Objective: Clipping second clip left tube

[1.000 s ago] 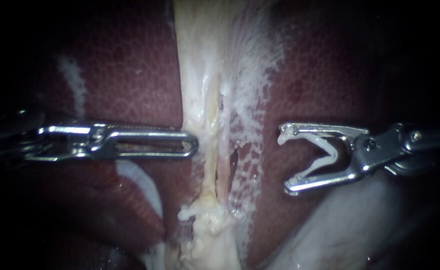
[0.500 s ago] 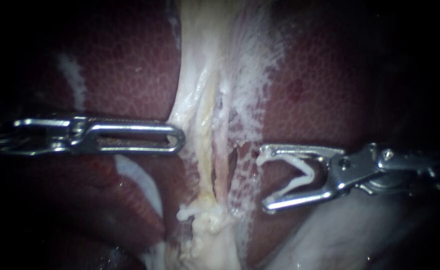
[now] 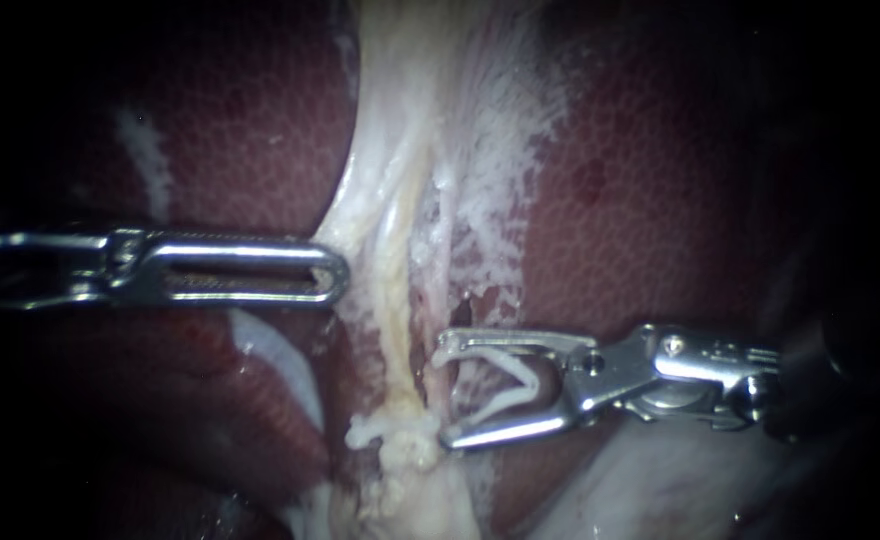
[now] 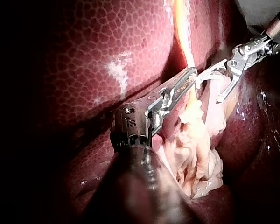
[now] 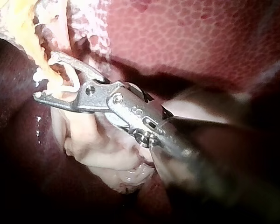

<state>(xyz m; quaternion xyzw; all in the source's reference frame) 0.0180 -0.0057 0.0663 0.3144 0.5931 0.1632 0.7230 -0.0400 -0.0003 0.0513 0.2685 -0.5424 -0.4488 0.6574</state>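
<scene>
approach step: right instrument (image 3: 443, 393) carries an open white clip (image 3: 532, 384), mouth right at the pale tube (image 3: 397, 325) on the liver (image 3: 640, 200), not yet squeezed. left instrument (image 3: 343, 275) clamped on pale tissue (image 3: 360, 235), looks tensioned. next: advance across tube, then close.

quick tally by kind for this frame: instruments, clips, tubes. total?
Instruments: 2, left instrument and right instrument.
Clips: 1, the white clip held in the right instrument's jaws; a white lump below may be another, unclear.
Tubes: 2, yellowish tube and paler tube beside it.
Total: 5.
</scene>
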